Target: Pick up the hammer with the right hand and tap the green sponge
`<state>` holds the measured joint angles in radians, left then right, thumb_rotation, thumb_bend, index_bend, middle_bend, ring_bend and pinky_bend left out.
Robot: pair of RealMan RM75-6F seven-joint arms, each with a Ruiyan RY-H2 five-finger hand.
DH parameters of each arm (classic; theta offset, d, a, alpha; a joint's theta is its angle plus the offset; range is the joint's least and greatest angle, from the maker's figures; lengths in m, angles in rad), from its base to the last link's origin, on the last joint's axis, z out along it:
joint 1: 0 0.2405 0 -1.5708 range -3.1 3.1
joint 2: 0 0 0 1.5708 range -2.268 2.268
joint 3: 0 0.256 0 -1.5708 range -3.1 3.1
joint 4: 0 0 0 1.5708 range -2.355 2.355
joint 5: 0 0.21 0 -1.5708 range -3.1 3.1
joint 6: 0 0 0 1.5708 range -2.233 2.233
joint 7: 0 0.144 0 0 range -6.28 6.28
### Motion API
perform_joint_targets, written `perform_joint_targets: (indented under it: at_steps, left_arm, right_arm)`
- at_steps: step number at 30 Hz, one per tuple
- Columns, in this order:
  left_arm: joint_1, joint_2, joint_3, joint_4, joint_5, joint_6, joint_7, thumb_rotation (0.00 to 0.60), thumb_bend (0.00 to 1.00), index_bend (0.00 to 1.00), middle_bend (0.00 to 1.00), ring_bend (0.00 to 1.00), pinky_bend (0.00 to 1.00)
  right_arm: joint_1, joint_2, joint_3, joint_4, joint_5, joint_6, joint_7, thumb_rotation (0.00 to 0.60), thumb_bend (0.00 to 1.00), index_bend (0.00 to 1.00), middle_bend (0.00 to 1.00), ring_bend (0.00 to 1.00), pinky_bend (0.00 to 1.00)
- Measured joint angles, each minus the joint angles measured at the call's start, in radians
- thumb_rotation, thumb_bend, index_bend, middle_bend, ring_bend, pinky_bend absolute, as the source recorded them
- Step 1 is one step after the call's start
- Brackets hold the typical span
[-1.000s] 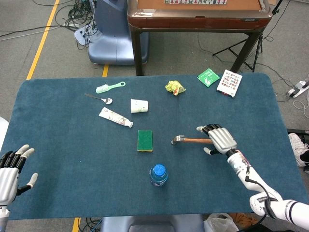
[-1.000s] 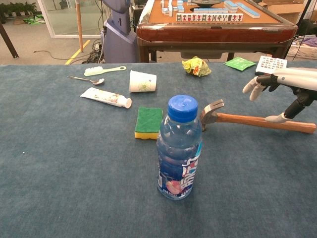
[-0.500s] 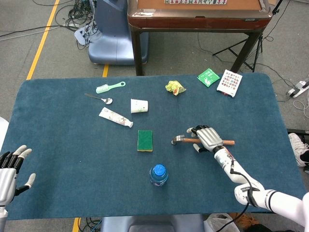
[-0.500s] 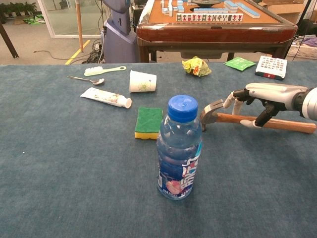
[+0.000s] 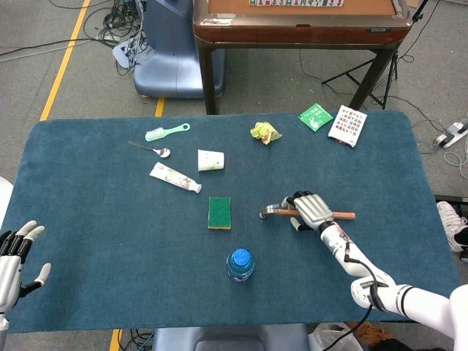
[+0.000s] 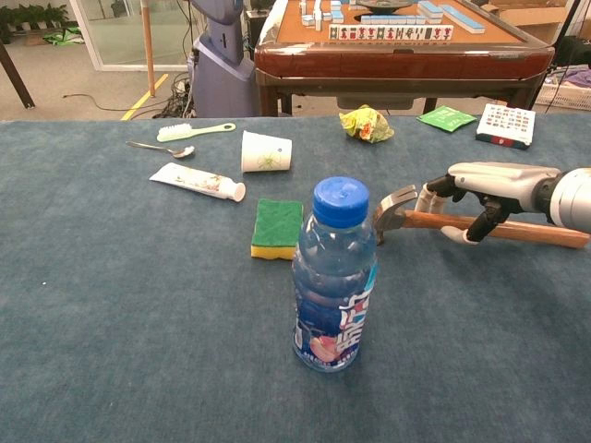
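1. Blue felt covers the table (image 5: 88, 219), and near its middle the green sponge (image 5: 219, 212) lies flat, green face up with a yellow layer under it.
2. Just right of the sponge lies the hammer (image 5: 272, 211), steel head toward the sponge and wooden handle running toward the table's right edge, resting on the felt.
3. Draped over the handle just behind the head is the right hand (image 5: 310, 210); its fingers curl down on the far side and the thumb reaches down on the near side, but whether they are clamped on the wood I cannot tell.
4. From the chest view the right hand (image 6: 489, 189) arches over the handle with the fingertips (image 6: 427, 197) close to the hammer's head.
5. At the near left corner the left hand (image 5: 14, 256) hovers with fingers spread and nothing in it.
6. A water bottle (image 6: 334, 277) with a blue cap stands upright toward the near edge, in front of the sponge and hammer.
7. Toward the far left lie a toothbrush (image 5: 167, 131), a spoon (image 5: 152, 149), a toothpaste tube (image 5: 175, 178) and a paper cup (image 5: 210, 160) on its side.
8. Along the far edge sit a crumpled yellow wrapper (image 5: 265, 132), a green packet (image 5: 315, 116) and a printed box (image 5: 347, 125).
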<state>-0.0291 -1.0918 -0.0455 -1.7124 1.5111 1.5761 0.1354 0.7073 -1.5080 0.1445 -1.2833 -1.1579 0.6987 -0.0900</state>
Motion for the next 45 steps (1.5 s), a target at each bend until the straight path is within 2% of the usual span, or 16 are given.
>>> perform_joint_targets:
  at_steps: [15, 27, 45]
  left_arm:
    - [-0.009, -0.008, -0.004, 0.006, -0.006, -0.017, 0.002, 0.600, 0.28, 0.18, 0.13, 0.15, 0.08]
    - [-0.010, -0.005, -0.002, 0.005, -0.008, -0.022, 0.003, 0.600, 0.28, 0.18, 0.13, 0.15, 0.08]
    - [-0.006, -0.004, 0.002, 0.006, -0.007, -0.022, 0.000, 0.600, 0.28, 0.18, 0.13, 0.15, 0.08]
  right_arm:
    - [0.006, -0.003, -0.016, 0.001, 0.026, -0.002, -0.008, 0.598, 0.63, 0.33, 0.36, 0.16, 0.20]
    - [0.010, -0.020, -0.025, 0.008, 0.034, 0.000, -0.011, 0.599, 0.65, 0.33, 0.37, 0.17, 0.20]
    - [0.017, -0.030, -0.026, 0.010, 0.067, 0.005, -0.034, 0.599, 0.76, 0.34, 0.37, 0.18, 0.20]
